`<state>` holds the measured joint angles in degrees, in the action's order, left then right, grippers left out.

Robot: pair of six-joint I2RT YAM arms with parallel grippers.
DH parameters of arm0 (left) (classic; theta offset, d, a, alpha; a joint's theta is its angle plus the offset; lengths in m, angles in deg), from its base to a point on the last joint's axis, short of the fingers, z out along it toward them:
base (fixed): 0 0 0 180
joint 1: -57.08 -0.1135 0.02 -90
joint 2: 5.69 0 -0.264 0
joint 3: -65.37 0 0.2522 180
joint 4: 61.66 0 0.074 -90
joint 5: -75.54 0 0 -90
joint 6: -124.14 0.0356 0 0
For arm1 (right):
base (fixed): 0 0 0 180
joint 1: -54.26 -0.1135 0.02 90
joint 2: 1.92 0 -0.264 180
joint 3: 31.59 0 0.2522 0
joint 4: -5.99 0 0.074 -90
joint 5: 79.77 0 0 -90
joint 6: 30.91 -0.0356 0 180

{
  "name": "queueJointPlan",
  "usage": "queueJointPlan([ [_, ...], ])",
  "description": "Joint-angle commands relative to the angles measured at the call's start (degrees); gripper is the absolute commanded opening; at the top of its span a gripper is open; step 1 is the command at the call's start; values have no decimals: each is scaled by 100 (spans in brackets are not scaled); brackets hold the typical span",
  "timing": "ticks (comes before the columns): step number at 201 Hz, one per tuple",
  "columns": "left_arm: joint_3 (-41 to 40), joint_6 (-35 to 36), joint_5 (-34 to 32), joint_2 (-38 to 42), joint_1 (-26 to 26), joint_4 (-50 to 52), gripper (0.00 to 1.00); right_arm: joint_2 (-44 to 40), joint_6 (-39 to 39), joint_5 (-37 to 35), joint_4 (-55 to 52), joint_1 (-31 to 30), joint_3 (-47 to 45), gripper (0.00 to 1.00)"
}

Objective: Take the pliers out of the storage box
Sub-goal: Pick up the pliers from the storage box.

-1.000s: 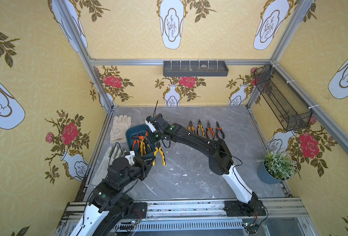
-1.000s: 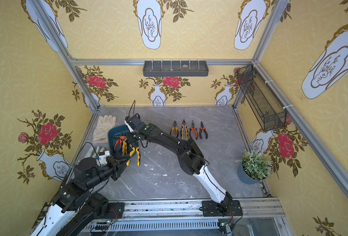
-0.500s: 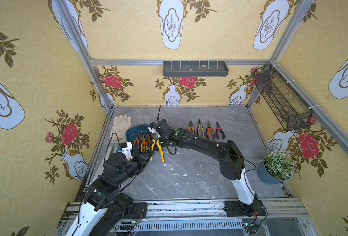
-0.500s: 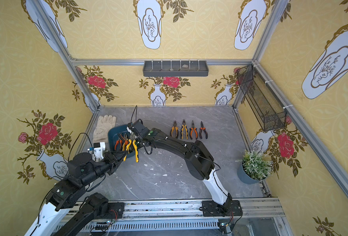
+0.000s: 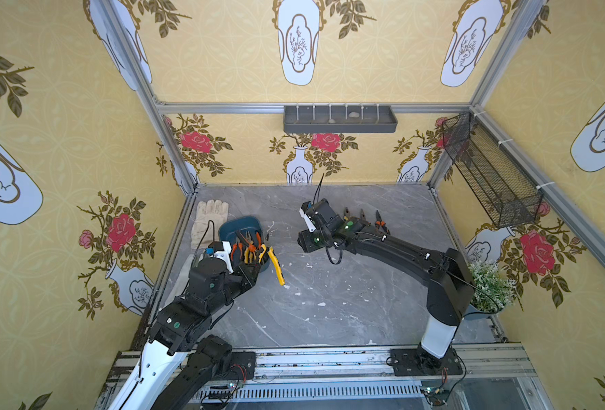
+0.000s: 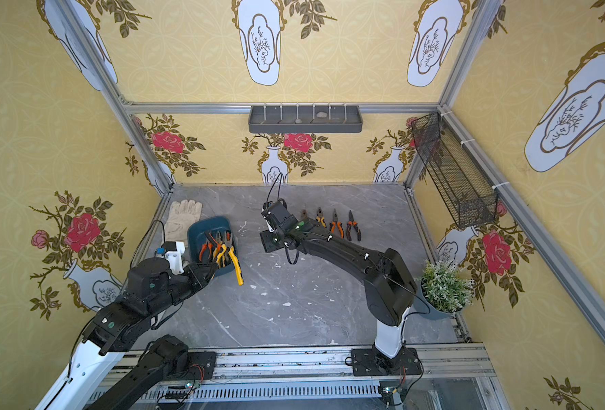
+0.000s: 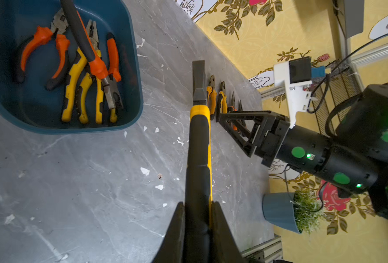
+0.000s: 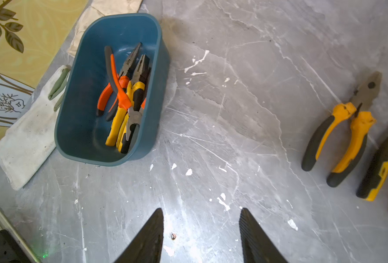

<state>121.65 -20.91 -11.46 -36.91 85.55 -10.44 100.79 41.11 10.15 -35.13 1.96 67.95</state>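
Observation:
The dark teal storage box point(image 5: 237, 224) point(image 8: 81, 95) stands at the table's left with several pliers point(image 5: 247, 245) point(image 8: 124, 98) inside. My left gripper point(image 7: 198, 205) point(image 5: 258, 266) is shut on one handle of a yellow-and-black pair of pliers point(image 7: 198, 148) point(image 5: 276, 268), held above the table beside the box's near right corner. My right gripper point(image 8: 201, 210) point(image 7: 220, 117) hangs open and empty over bare table between the box and a row of several pliers point(image 6: 336, 227) point(image 8: 343, 127) lying at the back right.
A white glove point(image 5: 209, 220) lies left of the box by the wall. A potted plant point(image 5: 489, 287) stands at the right edge. A grey divided tray point(image 5: 340, 119) and a wire mesh basket point(image 5: 489, 170) hang on the walls.
My right gripper has opened and drawn away to the right from the box. The left gripper keeps hold of the yellow-and-black pliers.

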Motion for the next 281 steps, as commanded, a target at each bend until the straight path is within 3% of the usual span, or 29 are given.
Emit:
queueJointPlan([
  [1, -137, 551, -124, -82, 1, -684, 0, -194, -49, 34, 17, 42, -27, 54],
  [42, -493, 1012, -245, -148, 18, -1306, 0, -443, -200, 197, -159, 26, 81, 54],
  [98, -1191, 1763, -1318, 353, 226, -2219, 0, -602, -294, 344, -384, 17, 19, 55],
  [134, -1520, 2321, -634, 15, 362, -3165, 0, -778, -389, 455, -385, 17, -93, 57],
  [161, -1403, 2884, -746, -513, 806, -3225, 0, -748, -552, 468, -410, 33, -56, 59],
  [183, -1446, 3488, -1115, -763, 1389, -3530, 0, -637, -774, 572, -602, 67, 154, 69],
  [207, -1691, 4111, -1633, -922, 2059, -4170, 0, -804, -954, 754, -527, 67, 88, 71],
  [252, -1965, 4139, -2113, -1191, 2426, -4832, 0, -1096, -1209, 1147, -26, 34, -259, 73],
  [281, -1905, 4262, -2700, -1253, 2738, -4833, 0, -1102, -1460, 925, 0, 33, -302, 72],
])
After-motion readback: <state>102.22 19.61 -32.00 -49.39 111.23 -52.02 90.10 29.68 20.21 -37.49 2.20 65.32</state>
